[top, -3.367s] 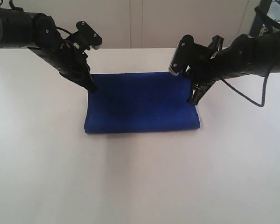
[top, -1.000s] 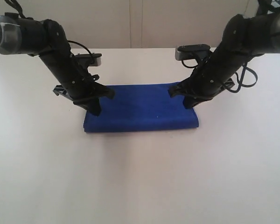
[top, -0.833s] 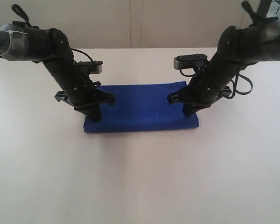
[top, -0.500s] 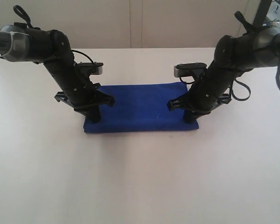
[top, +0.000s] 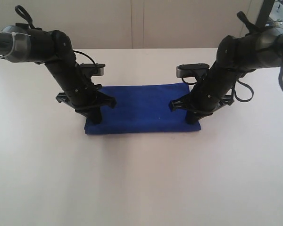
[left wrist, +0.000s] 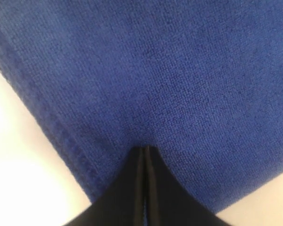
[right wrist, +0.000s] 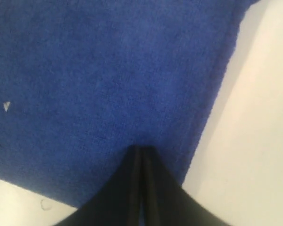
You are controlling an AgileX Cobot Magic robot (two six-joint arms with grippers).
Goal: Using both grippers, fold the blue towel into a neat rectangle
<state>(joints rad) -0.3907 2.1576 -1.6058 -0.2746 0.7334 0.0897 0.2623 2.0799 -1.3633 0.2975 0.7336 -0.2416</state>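
- Left gripper [top: 95,118], black with narrow pointed tips: jaws almost closed, most likely on a thin pinch of the cloth. The tip rests on top of the cloth, just inside its left short end and near the front corner. In the left wrist view the gripper [left wrist: 145,150] touches the pile, with the stitched hem just beside it.
- Deep royal-blue fleecy towel [top: 144,108]: lies flat on the white desk [top: 141,183], towards the back and between the two arms. It is already a long rectangle. Its long axis runs left to right. The near long edge looks thick, probably a fold.
- A tiny pale fleck [right wrist: 6,106] sits on the pile right of centre, and a small loose thread [right wrist: 45,204] lies on the desk just off the near edge.
- Right gripper [top: 192,119], same build: jaws closed, holding nothing. The tip rests on the cloth just inside the right short end, near the front corner. The right wrist view confirms this, with the gripper [right wrist: 140,150] close to the side edge.
- Key relation: the cloth lies directly under both tips, one arm at each end, neither nearer than the other.
- Judgement: the right gripper's closed tips on top can only pin the cloth. Another fold needs those jaws opened and slid under an edge.
- Obstructions: none on the desk. For an end-over-end fold, the opposite arm stands in the path.
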